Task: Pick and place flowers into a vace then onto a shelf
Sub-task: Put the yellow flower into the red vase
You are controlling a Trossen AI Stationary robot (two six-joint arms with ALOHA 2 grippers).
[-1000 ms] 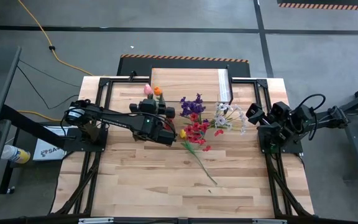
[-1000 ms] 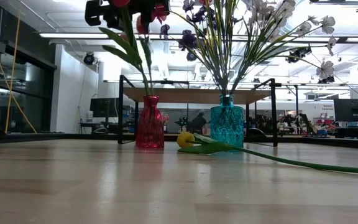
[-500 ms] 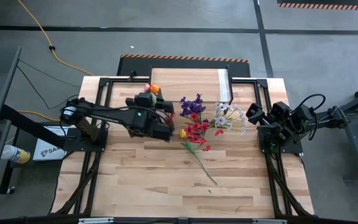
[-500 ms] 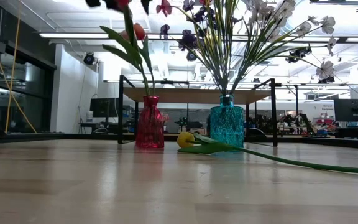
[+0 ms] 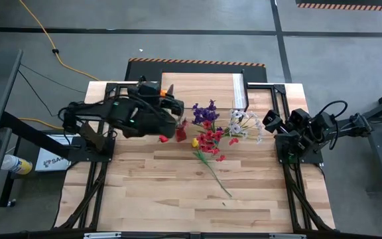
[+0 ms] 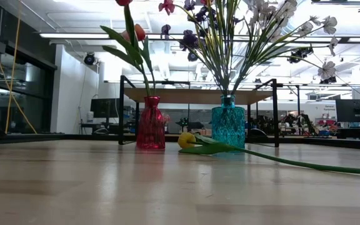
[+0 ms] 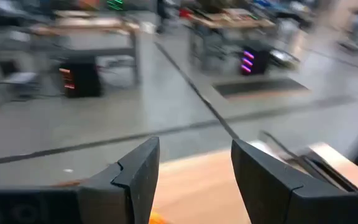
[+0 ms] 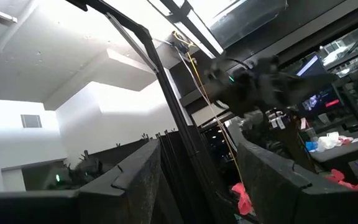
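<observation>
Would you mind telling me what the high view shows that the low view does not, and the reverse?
Only the high view shows the left gripper, open with nothing between its fingers, above the flowers, and the right gripper waiting at the table's right edge. Only the low view shows the red vase and teal vase as vases. Both show the yellow tulip lying on the table.

Two vases crowd the table's centre: a red vase (image 6: 150, 130) at 9 o'clock of the teal vase (image 6: 227, 127), a yellow tulip (image 6: 187, 140) lying between. The near table (image 5: 178, 192), toward 6 o'clock, lies open.
</observation>
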